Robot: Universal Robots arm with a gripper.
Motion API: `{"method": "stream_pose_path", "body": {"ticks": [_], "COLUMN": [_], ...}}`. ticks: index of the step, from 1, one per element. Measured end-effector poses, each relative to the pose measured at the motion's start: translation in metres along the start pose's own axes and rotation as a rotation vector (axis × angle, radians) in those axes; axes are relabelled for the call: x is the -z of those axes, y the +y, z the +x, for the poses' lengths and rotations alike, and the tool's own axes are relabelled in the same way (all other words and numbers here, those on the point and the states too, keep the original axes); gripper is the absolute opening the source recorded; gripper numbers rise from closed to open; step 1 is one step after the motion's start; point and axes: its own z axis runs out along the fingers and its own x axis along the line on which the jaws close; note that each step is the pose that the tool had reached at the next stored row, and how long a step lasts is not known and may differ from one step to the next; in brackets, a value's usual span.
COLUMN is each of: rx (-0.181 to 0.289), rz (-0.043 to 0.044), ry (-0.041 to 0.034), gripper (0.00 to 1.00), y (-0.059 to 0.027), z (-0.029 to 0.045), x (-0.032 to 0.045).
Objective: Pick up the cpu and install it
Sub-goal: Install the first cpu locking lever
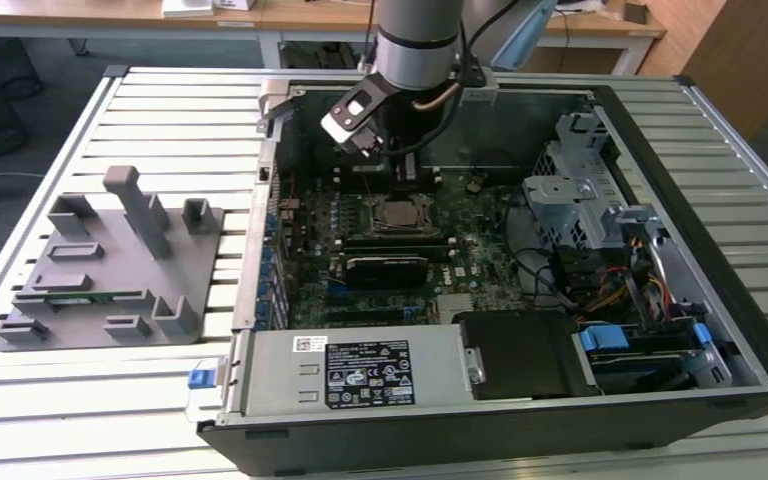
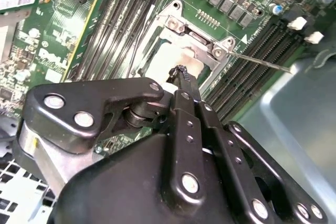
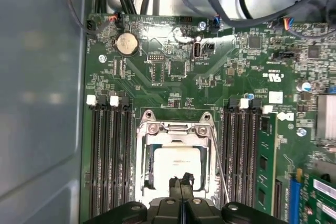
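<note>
1 cpu (image 3: 178,162) (in socket (image 3: 173,128)) beneath closed hand (image 3: 181,182).

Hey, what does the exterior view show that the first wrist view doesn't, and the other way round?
Exterior view: the grey fixture beside the open computer case, and the power supply. First wrist view: the coin battery and the shut claw at the cpu lying in its socket frame. Both: the green motherboard with that socket frame.
</note>
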Motion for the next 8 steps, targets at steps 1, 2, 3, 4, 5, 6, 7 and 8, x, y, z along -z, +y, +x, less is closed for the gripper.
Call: {"method": "stream_pose_path", "body": {"ticks": [1,2,3,4,5,6,7,8], "rx": [0.0,0.0,0.0,0.0,0.0,0.001,0.004,0.012], "rz": [0.0,0.0,0.0,0.0001,0.0,0.0,0.0,0.0], "ry": [0.0,0.0001,0.0,-0.0002,-0.0001,0.0,0.0,0.0001], "gripper": [0.11,0.11,0.11,0.11,0.11,0.11,0.11,0.11], "y": [0.0,0.0,0.0,-0.0001,-0.0001,-0.0001,-0.0001,-0.0001], "z": [0.0,0.0,0.0,0.0,0.0,0.0,0.0,0.0], "x": [0.0024,0.0048,0.0073,0.0102,0.0126,0.0141,0.0146,0.0146]}}
